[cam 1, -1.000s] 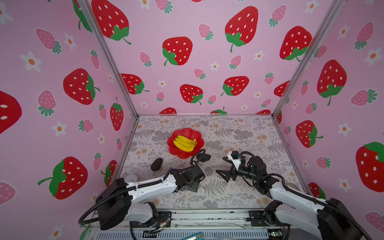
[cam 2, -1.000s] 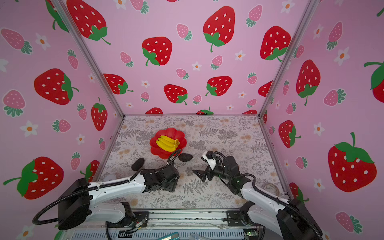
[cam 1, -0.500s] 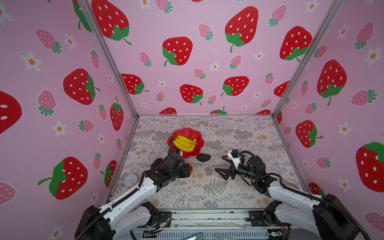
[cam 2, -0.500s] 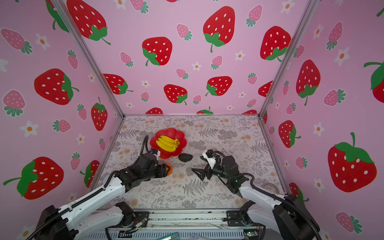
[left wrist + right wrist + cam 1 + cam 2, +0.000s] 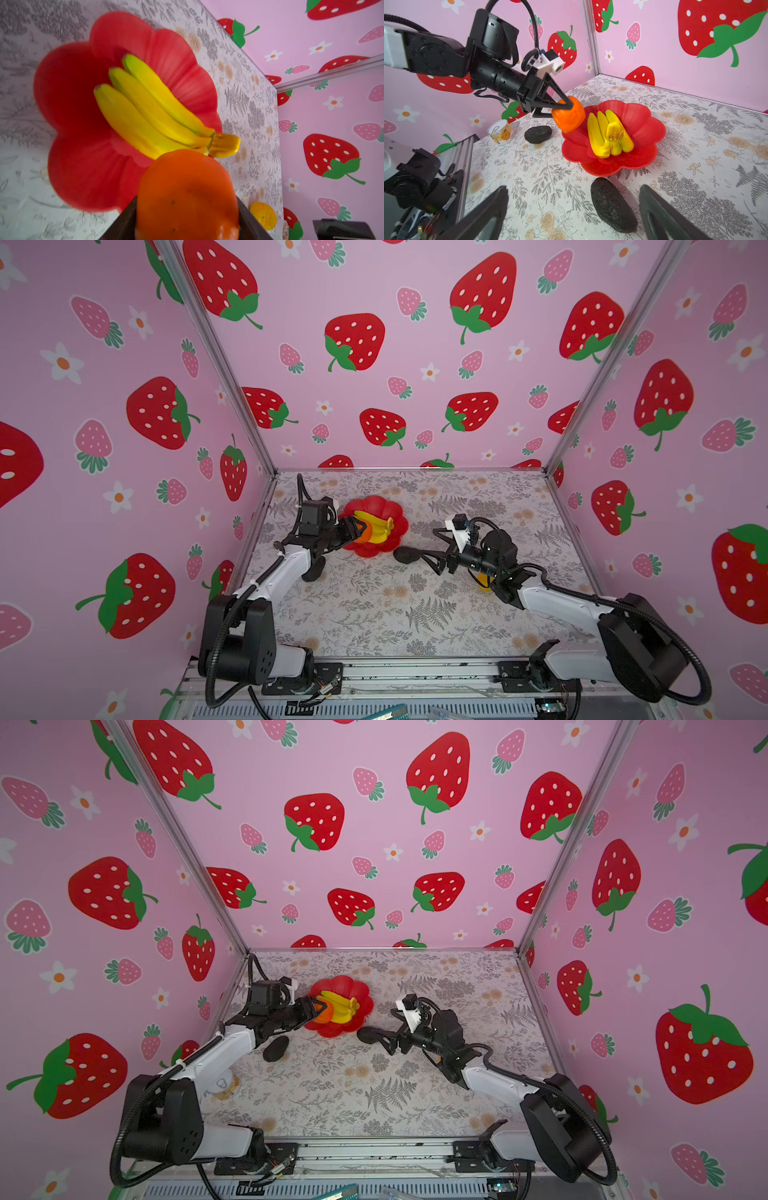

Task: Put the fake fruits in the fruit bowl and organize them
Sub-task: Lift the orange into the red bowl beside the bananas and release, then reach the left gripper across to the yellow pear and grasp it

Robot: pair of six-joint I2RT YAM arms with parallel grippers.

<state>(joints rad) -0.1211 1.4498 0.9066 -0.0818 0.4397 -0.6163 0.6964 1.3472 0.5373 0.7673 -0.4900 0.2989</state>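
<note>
Floral table (image 5: 374, 614); red bowl (image 5: 376, 504) (scalloped) atop

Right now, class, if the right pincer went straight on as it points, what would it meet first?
Likely the dark avocado just ahead of the open right pincer, before the red bowl.

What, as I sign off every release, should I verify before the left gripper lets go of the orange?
1. Grip on orange by left gripper: ok, jaws clamp it.
2. Orange above fruit bowl: ok, though near the rim on the left arm's side.
3. Bare bowl floor beside banana bunch: ok.
4. Orange clear of the bananas: cannot tell.
5. Right gripper out of the way: ok, open, apart from the bowl, by an avocado.
</note>
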